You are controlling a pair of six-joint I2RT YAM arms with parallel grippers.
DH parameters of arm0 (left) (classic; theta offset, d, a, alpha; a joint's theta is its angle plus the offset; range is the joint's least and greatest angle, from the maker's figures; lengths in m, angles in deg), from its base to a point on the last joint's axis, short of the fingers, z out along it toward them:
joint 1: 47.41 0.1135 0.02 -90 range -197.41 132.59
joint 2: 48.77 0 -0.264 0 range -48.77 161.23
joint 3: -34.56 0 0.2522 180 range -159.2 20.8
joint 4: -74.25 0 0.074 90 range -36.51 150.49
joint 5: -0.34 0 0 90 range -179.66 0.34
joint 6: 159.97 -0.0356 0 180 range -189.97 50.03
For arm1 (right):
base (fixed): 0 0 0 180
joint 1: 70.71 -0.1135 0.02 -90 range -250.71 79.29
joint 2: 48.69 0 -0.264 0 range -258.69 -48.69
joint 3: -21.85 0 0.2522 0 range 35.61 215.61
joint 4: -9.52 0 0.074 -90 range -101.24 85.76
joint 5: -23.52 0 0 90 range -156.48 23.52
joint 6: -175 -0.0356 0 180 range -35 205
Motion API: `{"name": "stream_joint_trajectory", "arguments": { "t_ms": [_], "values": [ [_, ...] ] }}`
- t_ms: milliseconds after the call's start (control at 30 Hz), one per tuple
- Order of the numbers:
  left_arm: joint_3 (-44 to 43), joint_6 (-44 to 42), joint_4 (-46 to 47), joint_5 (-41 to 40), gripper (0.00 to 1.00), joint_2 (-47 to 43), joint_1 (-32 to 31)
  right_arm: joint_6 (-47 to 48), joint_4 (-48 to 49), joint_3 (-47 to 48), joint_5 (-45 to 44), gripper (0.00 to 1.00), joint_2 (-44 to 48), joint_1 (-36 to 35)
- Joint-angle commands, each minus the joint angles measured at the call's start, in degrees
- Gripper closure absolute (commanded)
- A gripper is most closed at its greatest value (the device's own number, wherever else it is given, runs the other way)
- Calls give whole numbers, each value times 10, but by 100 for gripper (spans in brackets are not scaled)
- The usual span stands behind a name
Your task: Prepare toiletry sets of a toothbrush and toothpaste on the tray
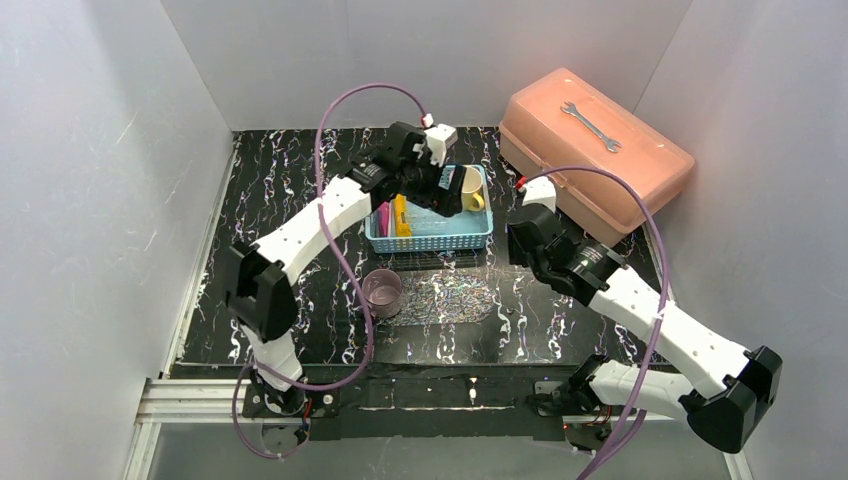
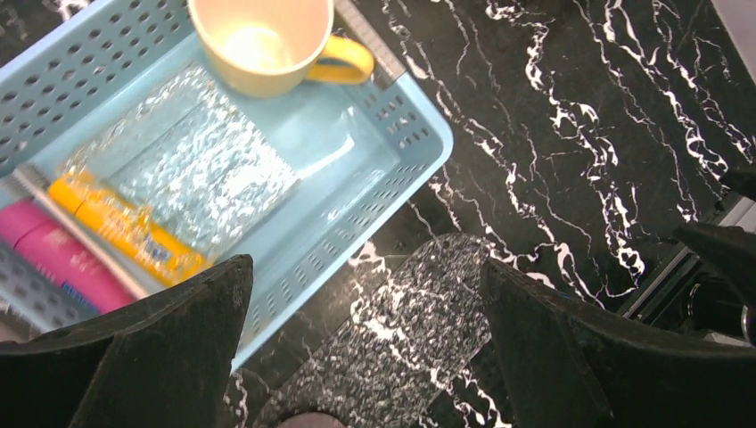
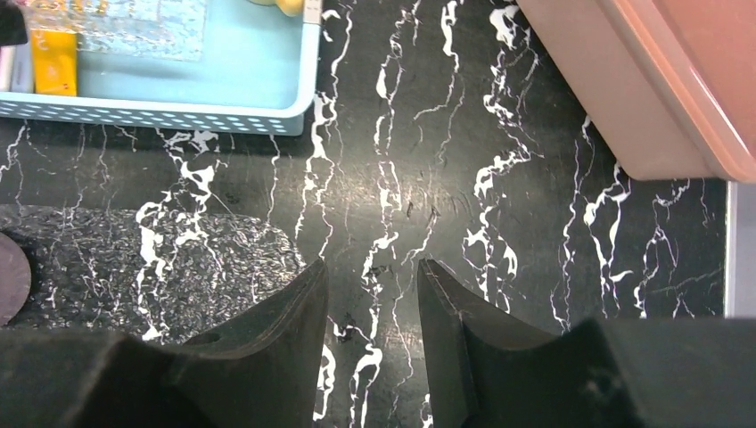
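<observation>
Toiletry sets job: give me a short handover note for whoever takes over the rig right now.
Left gripper: open, empty, hovering above the blue basket.
Right gripper: open, empty, over the table beside the tray.
Yellow tube and pink tube lie in the basket, with a yellow cup. Toothbrushes are hard to make out.
Done: no sets on the tray yet.
Left: move a tube and a toothbrush per set onto the tray.
</observation>
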Motion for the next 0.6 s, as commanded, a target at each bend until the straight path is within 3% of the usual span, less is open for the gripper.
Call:
{"name": "stream_joint_trajectory", "arguments": {
  "t_ms": [0,467,567],
  "values": [
    [-80,-26,-9,60,1,48,-6,-46,-19,-9,-22,50,37,11],
    [-259,-106,-28,98,1,238,-11,-90,-49,-33,33,50,110,14],
    [-299,-124,-41,103,6,268,-11,-96,-36,-46,47,50,126,14]
  ]
}}
